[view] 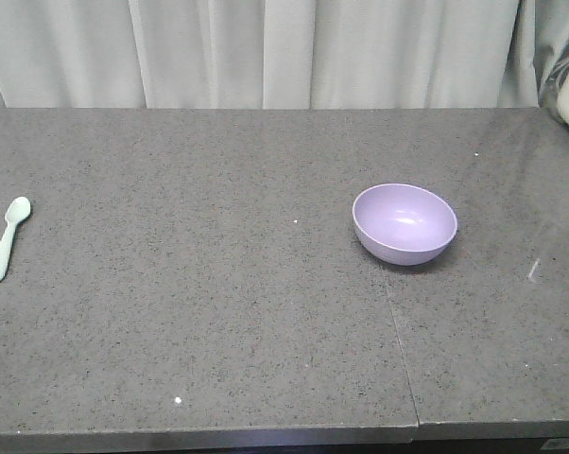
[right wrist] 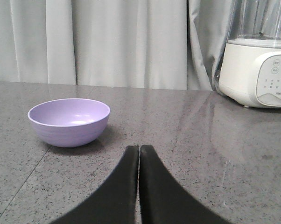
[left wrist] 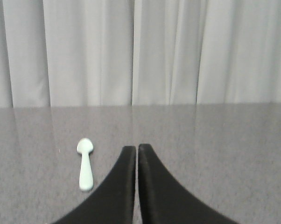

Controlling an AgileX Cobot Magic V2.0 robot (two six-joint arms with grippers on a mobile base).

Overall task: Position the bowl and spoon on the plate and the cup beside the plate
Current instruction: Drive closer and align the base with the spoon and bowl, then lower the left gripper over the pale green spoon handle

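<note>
- Bowl point(view: 405, 223) stands upright on the grey speckled table point(view: 218, 312), right of centre in the front view, with its open side up and a glint of light on its lavender inside.
- Near the bowl's front side a thin seam point(view: 400, 340) begins in the tabletop and runs toward the near edge.
- At the far left of the same table lies the spoon point(view: 8, 238), well apart from the bowl. It lies flat, with its rounded head toward the curtain point(view: 266, 52) and its handle toward the near edge.
- My left gripper point(left wrist: 136, 147) has its two black fingers pressed together with only a hairline gap between them, and they pinch nothing. It is above the table. In its wrist view the spoon lies ahead and just to the left of the fingertips, not touching them.
- My right gripper point(right wrist: 139, 147) is likewise pressed together and holds nothing. In its wrist view the bowl sits ahead and to the left, apart from the fingertips.
- A white blender point(right wrist: 257, 70) with a clear jug stands at the far right of the table, against the curtain and well away from the bowl.
</note>
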